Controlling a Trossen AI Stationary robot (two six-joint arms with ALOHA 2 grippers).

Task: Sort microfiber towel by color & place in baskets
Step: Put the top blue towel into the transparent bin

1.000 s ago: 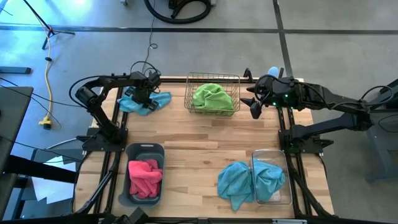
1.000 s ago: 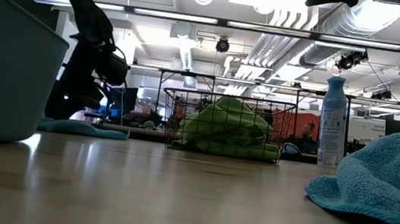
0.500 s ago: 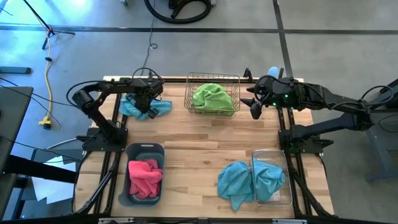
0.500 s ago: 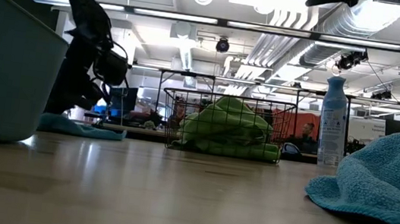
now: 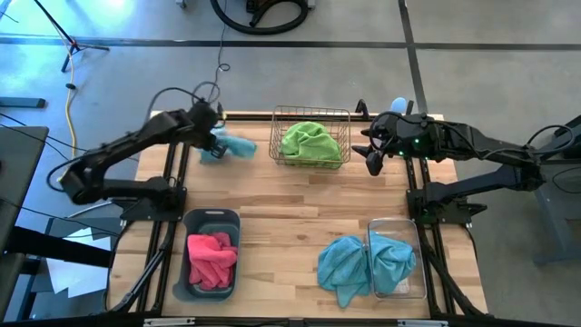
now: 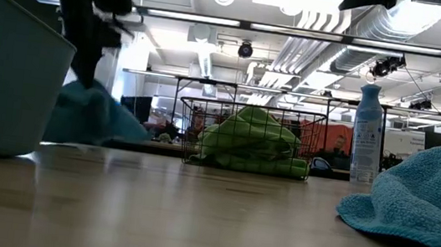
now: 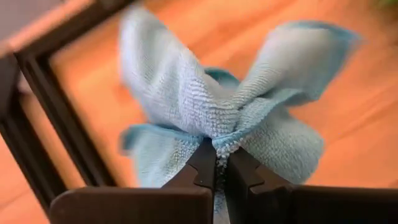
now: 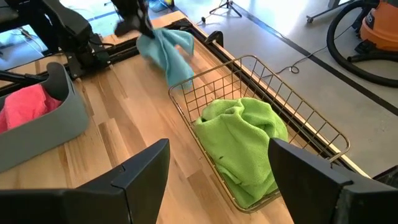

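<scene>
At the table's far-left corner, left gripper (image 7: 221, 163) clamped on a blue towel (image 5: 227, 145) lifted off the wood, clear tub (image 5: 397, 265) diagonally opposite at near right, nearer the right gripper (image 5: 370, 152), which waits with fingers apart beside the wire basket (image 5: 311, 113)

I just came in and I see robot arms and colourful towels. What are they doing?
They are sorting towels by colour into baskets. The left gripper has pinched a light blue towel and is lifting it at the table's far left corner. The right gripper waits, open, beside the wire basket, which holds a green towel. A pink towel sits in the grey tub. Another blue towel hangs half out of the clear tub.
</scene>
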